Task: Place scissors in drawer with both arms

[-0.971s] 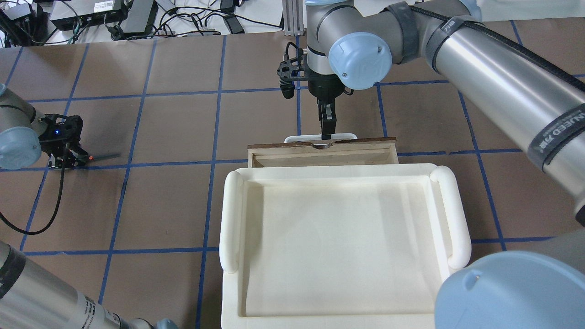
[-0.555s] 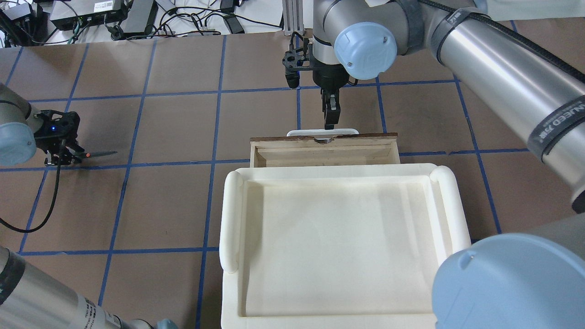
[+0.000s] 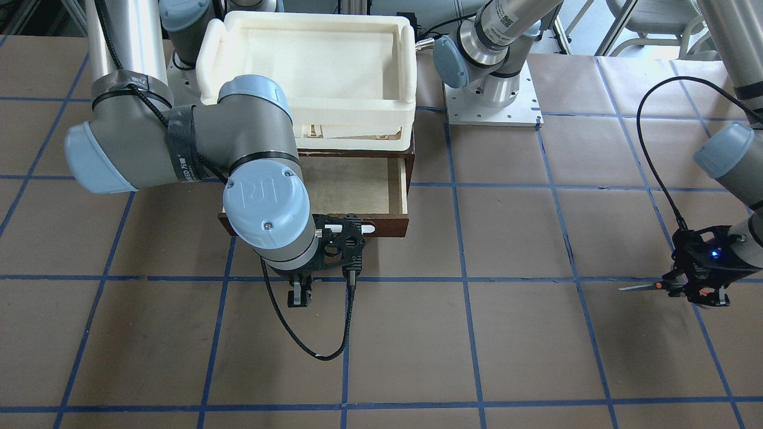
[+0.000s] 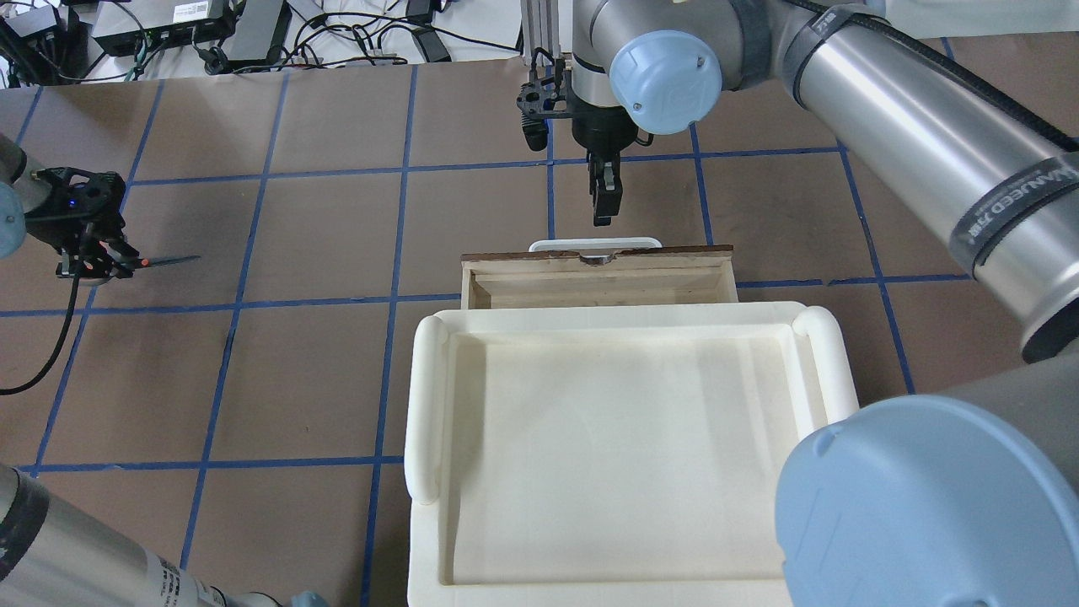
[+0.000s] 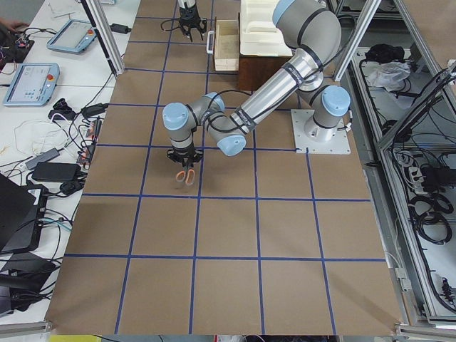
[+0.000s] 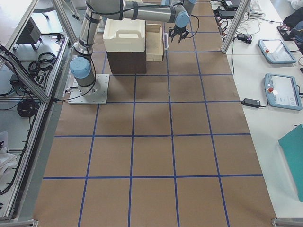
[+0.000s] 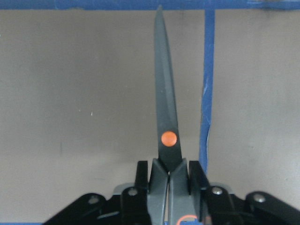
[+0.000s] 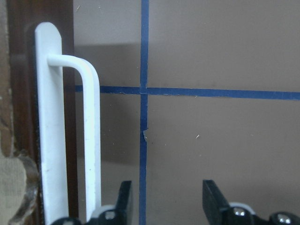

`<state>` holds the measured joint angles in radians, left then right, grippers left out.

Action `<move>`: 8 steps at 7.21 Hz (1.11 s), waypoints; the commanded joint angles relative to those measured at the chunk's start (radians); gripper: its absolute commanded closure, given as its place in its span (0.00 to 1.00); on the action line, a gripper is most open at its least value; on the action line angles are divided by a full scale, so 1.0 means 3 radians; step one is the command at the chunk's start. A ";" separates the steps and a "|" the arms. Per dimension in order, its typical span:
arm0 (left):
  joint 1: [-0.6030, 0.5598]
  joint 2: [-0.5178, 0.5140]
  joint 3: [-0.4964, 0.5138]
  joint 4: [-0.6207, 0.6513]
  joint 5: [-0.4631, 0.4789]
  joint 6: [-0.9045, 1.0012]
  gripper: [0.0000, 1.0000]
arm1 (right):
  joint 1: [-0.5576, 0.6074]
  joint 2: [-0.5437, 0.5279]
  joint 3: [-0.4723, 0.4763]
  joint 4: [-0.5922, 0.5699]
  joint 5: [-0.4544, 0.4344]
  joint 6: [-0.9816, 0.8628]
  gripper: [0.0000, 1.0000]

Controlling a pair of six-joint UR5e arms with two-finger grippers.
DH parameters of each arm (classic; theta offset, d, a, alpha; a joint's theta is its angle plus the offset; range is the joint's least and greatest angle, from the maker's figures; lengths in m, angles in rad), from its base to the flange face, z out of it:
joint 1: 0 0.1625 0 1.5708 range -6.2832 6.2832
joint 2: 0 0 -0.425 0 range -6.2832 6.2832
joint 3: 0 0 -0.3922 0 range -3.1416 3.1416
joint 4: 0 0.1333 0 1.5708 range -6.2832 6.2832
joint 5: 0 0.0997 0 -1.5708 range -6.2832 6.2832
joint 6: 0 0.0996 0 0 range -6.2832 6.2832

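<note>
The scissors (image 4: 169,260) are clamped at the handles in my left gripper (image 4: 94,260), blades closed and pointing toward the table's middle, at the far left. The left wrist view shows the blade (image 7: 165,108) sticking out past the shut fingers (image 7: 159,180). The scissors also show in the front view (image 3: 641,287) and the left view (image 5: 187,175). The drawer (image 4: 590,288) is pulled out from under the tray, its inside (image 3: 351,185) bare. My right gripper (image 4: 603,212) is open, just beyond the white loop handle (image 4: 594,244), apart from it. The handle (image 8: 51,122) lies left of the open fingers (image 8: 125,197).
A cream-white plastic tray (image 4: 428,405) sits on the cabinet above the drawer. The left arm's base plate (image 3: 492,98) stands beside the cabinet. Cables and power bricks (image 4: 194,34) lie beyond the table's far edge. The brown table has a blue tape grid.
The drawer slid slightly further out, then my right gripper drew back from the handle. My left gripper rose with the scissors in it.
</note>
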<state>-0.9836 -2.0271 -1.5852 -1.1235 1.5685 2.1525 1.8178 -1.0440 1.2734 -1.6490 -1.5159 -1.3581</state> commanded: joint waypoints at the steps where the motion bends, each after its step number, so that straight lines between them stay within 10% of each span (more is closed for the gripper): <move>1: -0.0080 0.0236 0.0089 -0.0364 -0.0124 0.0029 1.00 | 0.0000 -0.0129 0.0025 0.0270 -0.0004 0.0002 0.42; 8: -0.0791 0.1291 0.0273 -0.1864 -0.0054 -0.0037 1.00 | 0.0000 -0.0002 0.0107 0.0240 -0.0004 -0.0085 0.41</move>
<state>-1.1892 -1.6655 -1.5178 -1.6337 1.5482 2.1478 1.8178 -1.0521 1.3040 -1.5756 -1.5170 -1.3774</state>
